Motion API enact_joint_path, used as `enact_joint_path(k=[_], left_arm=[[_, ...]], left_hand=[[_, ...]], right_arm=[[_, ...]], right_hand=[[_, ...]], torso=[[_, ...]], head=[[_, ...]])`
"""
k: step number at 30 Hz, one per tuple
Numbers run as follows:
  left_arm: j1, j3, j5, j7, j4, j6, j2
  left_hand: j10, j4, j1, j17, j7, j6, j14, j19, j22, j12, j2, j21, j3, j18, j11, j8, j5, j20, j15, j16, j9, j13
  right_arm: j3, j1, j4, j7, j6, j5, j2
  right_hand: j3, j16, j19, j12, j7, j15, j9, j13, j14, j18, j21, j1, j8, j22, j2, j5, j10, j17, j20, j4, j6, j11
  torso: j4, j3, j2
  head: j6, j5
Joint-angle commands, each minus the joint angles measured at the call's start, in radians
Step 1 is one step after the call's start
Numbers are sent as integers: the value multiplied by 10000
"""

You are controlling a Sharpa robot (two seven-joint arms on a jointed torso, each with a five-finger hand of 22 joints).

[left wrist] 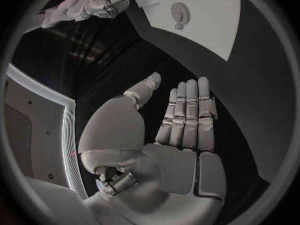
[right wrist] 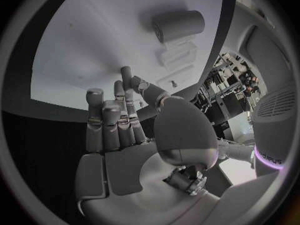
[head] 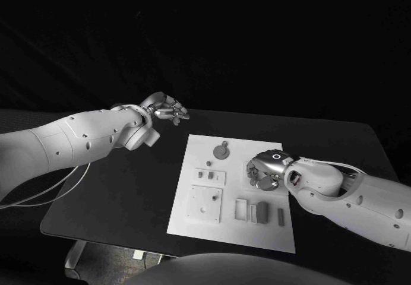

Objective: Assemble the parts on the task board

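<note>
While my right hand [head: 264, 172] is hovering over the board [head: 195, 224] near its far right side, the board itself is lying flat in the middle of the table [head: 111, 196]. I am counting one round gear-like part [head: 222, 151] near the board's far edge, one small plate [head: 209, 176] with two pegs just nearer than the gear, and one larger square plate [head: 205, 203] nearer still. Beside that square plate, toward the board's near right corner, one open frame [head: 240, 209] is sitting empty, with a smaller open frame and two upright blocks [head: 262, 212] lining up to its right.

My right hand's fingers [right wrist: 111, 116] are curled, with the thumb bent in toward them, gripping nothing; a short cylinder [right wrist: 179, 25] is lying on the board beyond them. From the head view this hand is hiding whatever is lying under it, and I cannot make out the parts there.

My left hand [head: 163, 108] is hanging off the board, past its far left corner, over the bare table. Its fingers [left wrist: 187, 116] are extending flat, side by side, with the thumb apart, holding nothing.
</note>
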Motion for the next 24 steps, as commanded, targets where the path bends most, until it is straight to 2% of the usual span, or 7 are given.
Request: enact_joint_path(k=[1, 9, 14, 24], left_arm=[[13, 7, 56, 59, 13, 42, 5], [13, 7, 56, 60, 2, 48, 3], [13, 7, 56, 58, -8, 41, -7], [12, 7, 56, 66, -1, 43, -19]], left_hand=[[1, 38, 59, 16, -2, -100, 48, 50, 17, -48, 23, -36, -5, 160, 67, 32, -13, 20, 4, -60, -12, -8], [2, 38, 62, 23, -2, -101, 50, 51, 20, -52, 22, -38, -6, 160, 67, 34, -13, 20, 3, -64, -15, -9], [2, 37, 66, 27, -2, -102, 51, 52, 21, -55, 22, -39, -6, 160, 67, 35, -12, 19, 3, -67, -16, -9], [1, 37, 71, 36, -2, -103, 52, 53, 24, -62, 25, -42, -5, 159, 68, 38, -12, 19, 3, -73, -20, -9]], right_arm=[[-2, -9, 43, 4, -41, -129, -13], [0, -9, 232, 8, -41, -80, -109], [12, -7, 533, -8, 3, 35, -279], [168, 107, 855, -52, -79, -30, -425]], right_hand=[[79, -43, 23, 30, 1, -95, 40, -3, -2, 641, 34, 55, 42, 30, 142, 41, 295, -15, -36, -16, 82, 63], [107, -60, 43, 39, -25, -125, 63, 23, 25, 641, 37, 39, 63, 34, 137, 51, 363, -21, -51, -42, 139, 34], [118, -65, 53, 41, -36, -138, 73, 34, 36, 641, 39, 32, 72, 36, 134, 56, 392, -22, -58, -49, 163, 21], [135, -78, 56, 39, -46, -151, 82, 44, 39, 641, 35, 32, 77, 36, 127, 66, 414, -25, -64, -61, 183, 9]], torso=[[-2, -1, 1], [-2, 4, -1], [-7, 7, -1], [-11, 4, -2]], head=[[-10, 5], [-18, 1], [-24, -2], [-21, -3]])
